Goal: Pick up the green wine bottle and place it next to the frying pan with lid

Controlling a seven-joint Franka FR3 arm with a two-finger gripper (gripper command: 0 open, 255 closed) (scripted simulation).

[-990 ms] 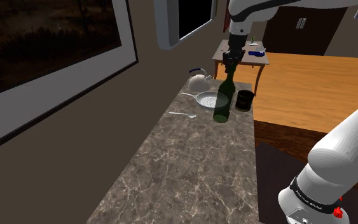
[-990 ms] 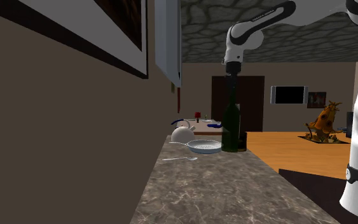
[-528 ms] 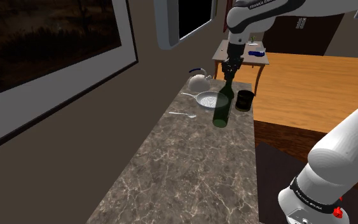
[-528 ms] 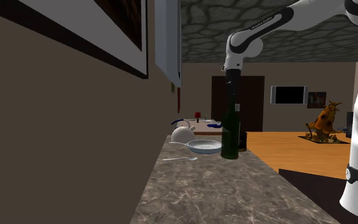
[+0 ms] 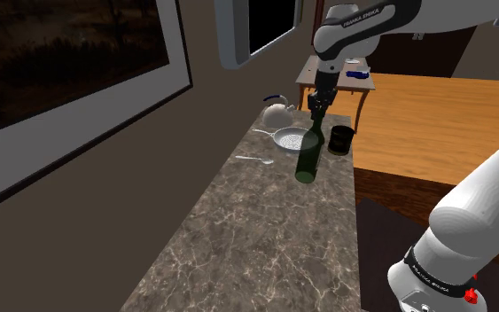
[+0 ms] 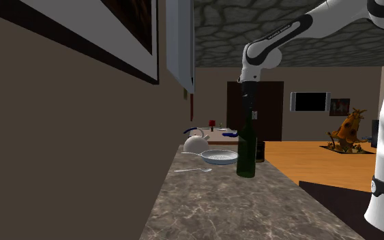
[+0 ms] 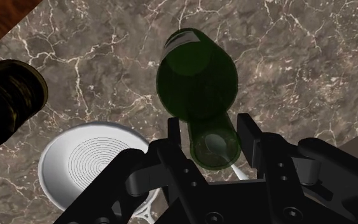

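a grey marble desk (image 5: 265, 232) runs away from you along a brown wall. going left to right across the shoulder view, a pale spoon (image 5: 254, 159) lies flat near the wall side. a white kettle (image 5: 276, 114) with a dark handle stands at the far end. just in front of the kettle sits the white frying pan (image 5: 290, 138). you cannot make out a lid on it, only ridged rings inside.

next comes the green wine bottle (image 5: 307, 155), just beside the pan on the side away from the wall. it leans a little, with its base towards the near end of the desk. the black gripper (image 5: 315, 113) comes down from above onto its top. in the wrist view both fingers (image 7: 248, 132) press against the glass neck, so the gripper is closed on the bottle. you cannot tell whether the base rests on the desk or hangs just above it. rightmost is a dark cup (image 5: 340, 140), close to the desk's open edge.

the pick-up looks done and the bottle is already near the pan. what seems left is to stand it upright beside the pan, let go and lift away.
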